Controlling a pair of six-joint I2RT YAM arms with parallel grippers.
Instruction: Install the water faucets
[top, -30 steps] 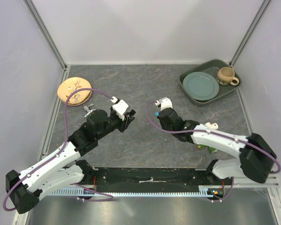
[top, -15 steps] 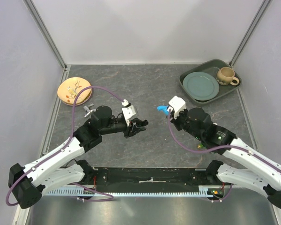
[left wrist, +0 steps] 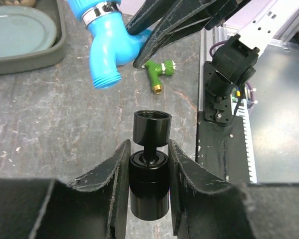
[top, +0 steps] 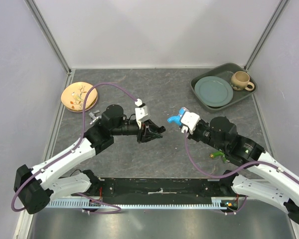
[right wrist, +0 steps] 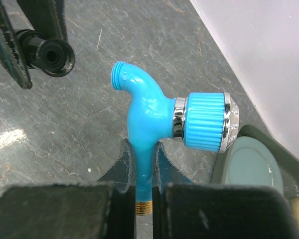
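While the overhead camera looks down, we see the left gripper [top: 157, 132] and the right gripper [top: 183, 122] facing each other above the tabletop [top: 154, 94], with a small gap between their tips. The right one carries the blue faucet [top: 175, 118] just ahead of its fingers. The green faucet [top: 217, 155] lies on the table behind it, beside its forearm. A tray [top: 197, 92] sits well apart, behind and to one side of the right gripper. Bare stone surrounds both tools, so we judge there is room to close the gap without meeting an edge.

From the left wrist, the jaws are clamped on the black end piece [left wrist: 149, 174], its open collar pointing forward. The blue faucet's threaded spout hangs ahead and slightly left of it, not touching.

From the right wrist, the jaws pinch the blue faucet by its slim stem just above the brass tip [right wrist: 144, 206]. Its knob sticks out to the right and its spout is turned toward the black end piece ahead-left. We judge both parts light, rigid, smooth plastic. They are apt to twist in a pinch on a round stem, and the fine threads could cross if the axes are off. We would take the green one by its body, clear of its threads.
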